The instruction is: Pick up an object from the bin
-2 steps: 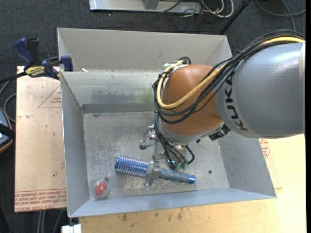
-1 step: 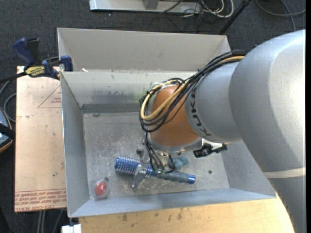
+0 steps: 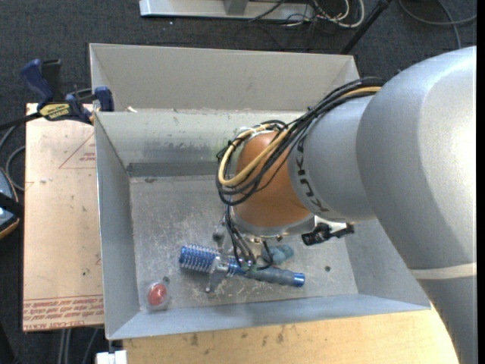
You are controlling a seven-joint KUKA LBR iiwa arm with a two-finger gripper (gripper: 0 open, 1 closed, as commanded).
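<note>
A blue hairbrush [image 3: 241, 267] lies across the front of the bin floor, its bristled head to the left and its dark blue handle pointing right. My gripper [image 3: 226, 265] is down at the brush, just right of the bristles, where head and handle meet. A small pale teal thing [image 3: 283, 254] lies right behind the handle, partly hidden by the arm. A small red rounded thing [image 3: 158, 295] sits alone in the front left corner, well away from the gripper.
The arm with its orange cover and cables hangs over the middle and right of the bin and hides the floor beneath. The bin's sloped walls close in on all sides. Bare floor shows at the left and back left.
</note>
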